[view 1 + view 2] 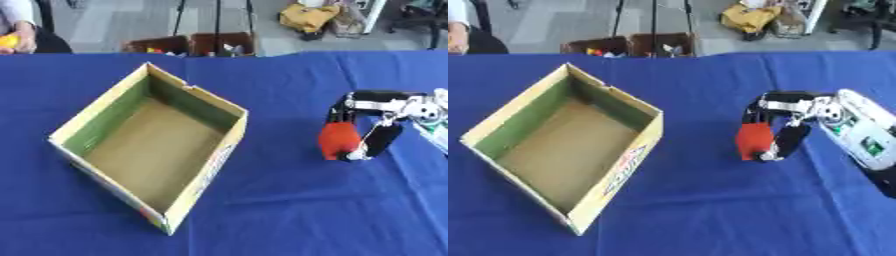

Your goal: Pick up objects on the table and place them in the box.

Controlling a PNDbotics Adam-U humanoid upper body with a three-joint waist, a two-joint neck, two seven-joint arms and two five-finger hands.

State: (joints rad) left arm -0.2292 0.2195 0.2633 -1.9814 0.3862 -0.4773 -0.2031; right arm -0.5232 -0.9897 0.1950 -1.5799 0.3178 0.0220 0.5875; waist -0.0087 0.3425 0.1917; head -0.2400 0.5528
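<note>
An open cardboard box (206,102) with a green inner wall and a bare brown floor sits on the left half of the blue table. To its right, my right hand (791,131) reaches in from the right edge, fingers pointing down and curled round a red object (754,141). The red object stands at table level; I cannot tell whether it touches the cloth. Black fingers flank it on both sides. My left hand shows in neither view.
The blue tablecloth (289,210) covers the whole work surface. Beyond the far edge stand two brown boxes (192,45) with small items and a yellow bag (308,16) on the floor. A person sits at the far left corner.
</note>
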